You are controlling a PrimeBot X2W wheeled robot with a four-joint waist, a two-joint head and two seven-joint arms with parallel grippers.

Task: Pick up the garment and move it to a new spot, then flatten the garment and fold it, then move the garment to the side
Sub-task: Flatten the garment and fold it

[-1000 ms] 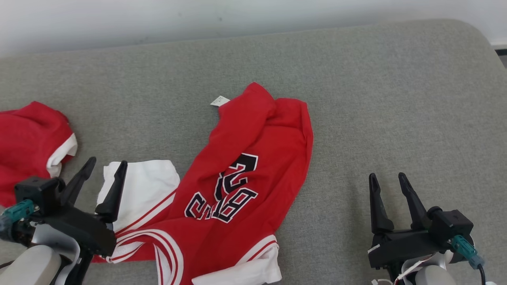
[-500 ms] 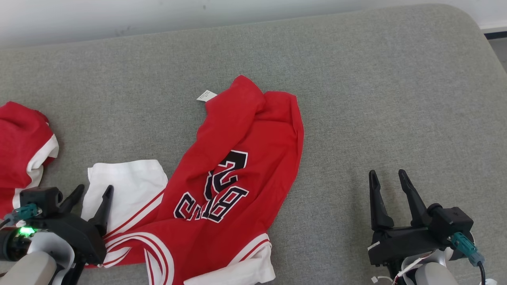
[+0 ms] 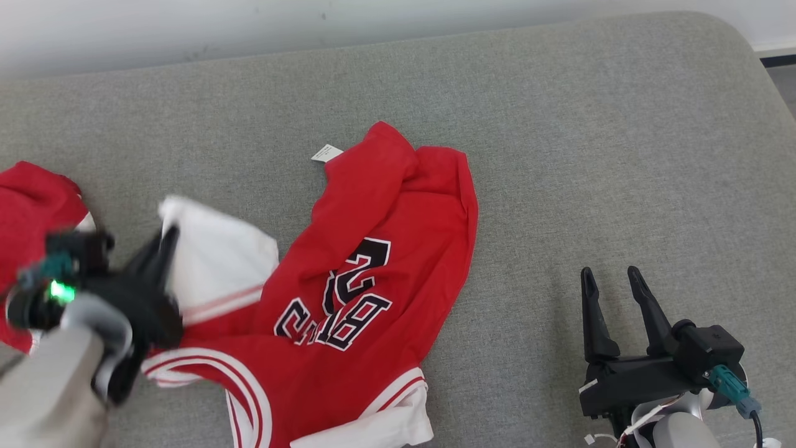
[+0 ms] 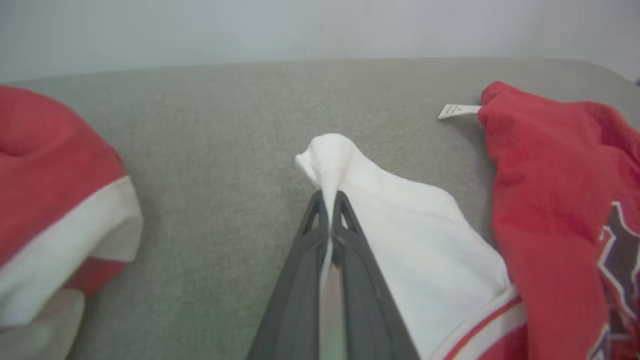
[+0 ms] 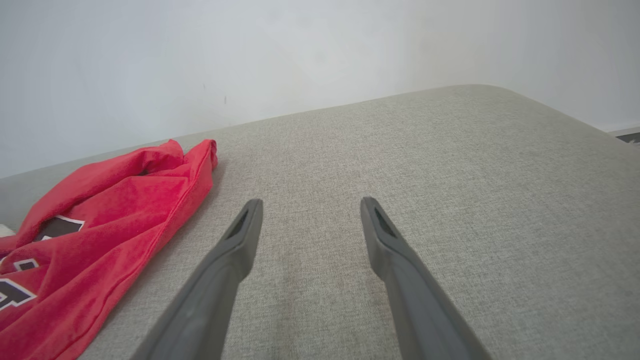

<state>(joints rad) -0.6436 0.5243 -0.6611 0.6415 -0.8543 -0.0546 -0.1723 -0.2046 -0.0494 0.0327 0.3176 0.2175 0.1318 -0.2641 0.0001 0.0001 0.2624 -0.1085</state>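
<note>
Grey upholstered surface [image 3: 559, 124]. Red jersey [image 3: 385, 249] lies crumpled left of centre, with a white tag [image 3: 326, 153] at its far edge. Left gripper [image 4: 329, 197] — fingers pinched together on the jersey's white sleeve [image 4: 425, 240]. Right gripper [image 5: 310, 215] — fingers spread, holding nothing, above bare fabric. Second red garment [image 3: 31, 205] at far left.

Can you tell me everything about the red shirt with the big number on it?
The shirt is soft red cloth, crumpled, lying on the grey cushion. It has black letters and a number edged in white, white sleeves with red stripes, and a small white tag at its far end. One white sleeve is pinched between the left fingers and raised.
</note>
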